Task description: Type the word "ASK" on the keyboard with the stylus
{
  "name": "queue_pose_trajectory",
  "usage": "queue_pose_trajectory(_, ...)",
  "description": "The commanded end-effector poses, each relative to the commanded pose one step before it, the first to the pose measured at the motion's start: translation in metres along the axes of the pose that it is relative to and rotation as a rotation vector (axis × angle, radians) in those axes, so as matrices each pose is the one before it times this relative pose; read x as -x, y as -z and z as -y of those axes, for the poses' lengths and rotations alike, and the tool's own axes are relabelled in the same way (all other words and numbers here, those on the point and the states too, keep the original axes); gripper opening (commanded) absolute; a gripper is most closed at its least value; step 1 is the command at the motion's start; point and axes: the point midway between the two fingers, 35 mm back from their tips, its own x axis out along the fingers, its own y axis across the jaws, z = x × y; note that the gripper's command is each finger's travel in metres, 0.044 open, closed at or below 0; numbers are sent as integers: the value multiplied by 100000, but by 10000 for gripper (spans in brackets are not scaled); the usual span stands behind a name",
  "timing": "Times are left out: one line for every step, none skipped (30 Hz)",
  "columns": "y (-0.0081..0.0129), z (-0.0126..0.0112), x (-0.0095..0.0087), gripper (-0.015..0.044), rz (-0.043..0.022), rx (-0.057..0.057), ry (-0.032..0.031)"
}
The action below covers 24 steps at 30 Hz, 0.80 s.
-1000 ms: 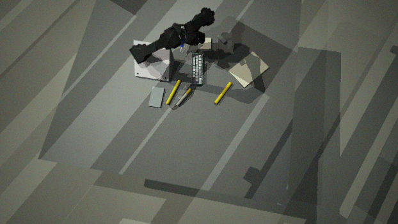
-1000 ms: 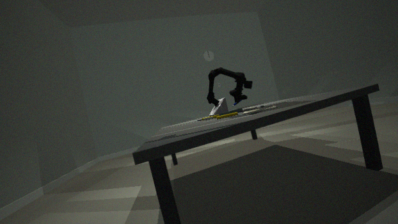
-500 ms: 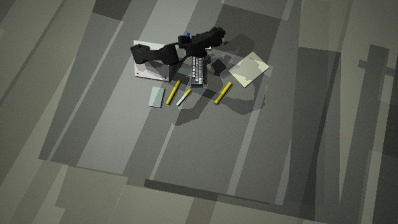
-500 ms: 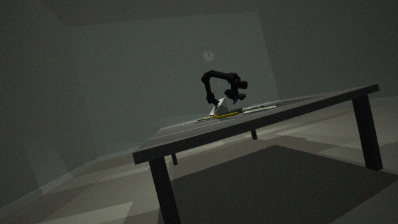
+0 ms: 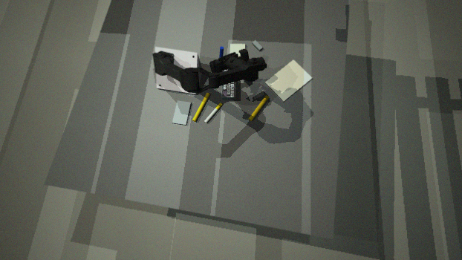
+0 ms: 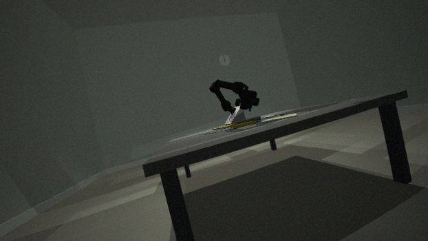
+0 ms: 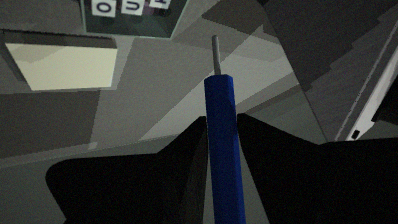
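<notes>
The stylus (image 7: pixel 222 145) is sitting clamped in the gripper (image 7: pixel 222 165), its long axis running up the middle of the wrist frame, grey tip pointing at bare desk. The keyboard (image 7: pixel 130 15) is lying off the tip toward the upper left, a cream pad (image 7: pixel 62 65) below it. Seen from above, the arm (image 5: pixel 208 72) is reaching rightward over the keyboard.

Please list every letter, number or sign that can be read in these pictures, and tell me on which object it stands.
"O", "U": two white keycaps of the keyboard, wrist view; orientation uncertain.
A third keycap beside them: cut off by the frame, unreadable.
Keyboard keys in the top view: too small to read.
Blue stylus, papers, yellow pens: no text visible.
</notes>
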Motion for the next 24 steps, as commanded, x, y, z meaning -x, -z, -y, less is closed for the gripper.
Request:
queue_pose_trajectory(-967, 557, 1532, 0, -7271, 8757, -6433)
queue_pose_trajectory(-196, 149, 374, 0, -1466, 2138, -1666)
queue_pose_trajectory(-187, 155, 379, 0, -1422, 2152, -1712)
queue_pose_trajectory(-177, 158, 382, 0, -1355, 2145, -1747)
queue_pose_trajectory(-133, 128, 306, 0, -1024, 1700, -1416)
queue_pose_trajectory(-77, 78, 186, 0, -591, 1022, -864)
queue_pose_trajectory(-25, 26, 62, 0, -193, 341, -290)
queue_pose_trajectory(0, 0, 0, 0, 0, 0, 0)
queue_pose_trajectory(0, 0, 0, 0, 0, 0, 0)
queue_pose_trajectory(0, 0, 0, 0, 0, 0, 0)
queue_pose_trajectory(0, 0, 0, 0, 0, 0, 0)
queue_pose_trajectory(-125, -1, -73, 0, 4, -4, 3)
queue_pose_trajectory(-214, -1, -126, 0, 7, -6, 6)
queue_pose_trajectory(-319, 1, -189, 0, 9, -9, 11)
queue_pose_trajectory(-448, 6, -270, 0, 9, -12, 19)
queue_pose_trajectory(-461, 13, -285, 0, 6, -12, 24)
queue_pose_trajectory(-501, 22, -317, 0, 2, -12, 32)
queue_pose_trajectory(-479, 29, -311, 0, -2, -11, 36)
queue_pose_trajectory(-307, 22, -202, 0, -4, -7, 26)
queue_pose_trajectory(-103, 8, -69, 0, -2, -2, 9)
queue_pose_trajectory(0, 0, 0, 0, 0, 0, 0)
queue_pose_trajectory(0, 0, 0, 0, 0, 0, 0)
queue_pose_trajectory(0, 0, 0, 0, 0, 0, 0)
queue_pose_trajectory(0, 0, 0, 0, 0, 0, 0)
